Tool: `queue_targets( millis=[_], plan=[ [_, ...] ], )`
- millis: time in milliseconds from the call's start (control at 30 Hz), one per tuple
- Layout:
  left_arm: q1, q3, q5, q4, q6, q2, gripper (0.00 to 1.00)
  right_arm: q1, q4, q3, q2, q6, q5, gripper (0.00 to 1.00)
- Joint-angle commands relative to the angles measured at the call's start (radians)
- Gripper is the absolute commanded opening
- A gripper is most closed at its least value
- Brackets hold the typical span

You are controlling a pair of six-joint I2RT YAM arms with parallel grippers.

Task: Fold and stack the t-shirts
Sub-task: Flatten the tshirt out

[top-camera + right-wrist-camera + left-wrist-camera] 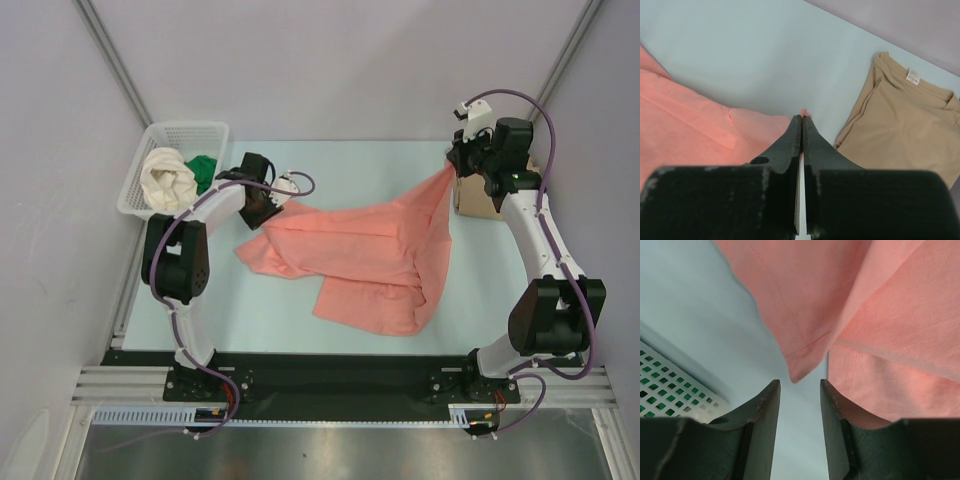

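Toward the near edge of the table (250, 315), the salmon-pink t-shirt (360, 255) is lying in soft, rumpled folds, its matte cloth doubling over itself in a loose flap at the near right. Farther in, it is spreading across the middle as a wide, uneven sheet, with a stitched hem line showing along one edge. At its far left corner the left gripper (800, 385) is hovering with its dark, scuffed fingers standing apart; a pointed tip of hem is sitting just beyond the gap, and nothing is caught between them. At the far right the right gripper (802, 119) is pinching a corner of the same shirt between closed black fingers, drawing the cloth up off the table into a taut ridge. Beside it, at the far right edge, the tan t-shirt (900, 117) is resting folded and smooth, its neck label showing. At the far left corner, the white plastic lattice basket (135, 195) is holding the bunched cream-white t-shirt (165, 180) and the green t-shirt (205, 172).
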Motion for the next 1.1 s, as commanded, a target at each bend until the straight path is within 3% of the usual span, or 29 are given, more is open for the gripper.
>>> queue_targets(
  millis=[0,467,633,667,700,933,1067],
  plan=[
    [0.010,-0.008,0.021,0.018,0.029,-0.028,0.43,0.005,0.030,0.020,0.001,-0.007,0.005,0.00],
    [0.010,0.094,0.021,0.003,0.037,0.083,0.41,0.006,0.023,0.031,0.012,-0.025,0.015,0.00],
    [0.010,0.102,0.021,-0.006,0.042,0.090,0.34,0.006,0.025,0.029,0.014,-0.030,0.019,0.00],
    [0.011,0.097,0.021,-0.008,0.046,0.089,0.31,0.006,0.026,0.028,0.014,-0.030,0.020,0.00],
    [0.010,0.097,0.021,-0.006,0.048,0.087,0.23,0.006,0.029,0.029,0.014,-0.030,0.022,0.00],
    [0.012,0.093,0.021,-0.009,0.048,0.055,0.03,0.006,0.028,0.031,0.017,-0.027,0.017,0.00],
    [0.012,0.096,0.017,-0.020,0.023,0.034,0.00,0.006,0.040,0.025,0.020,-0.012,0.026,0.00]
  ],
)
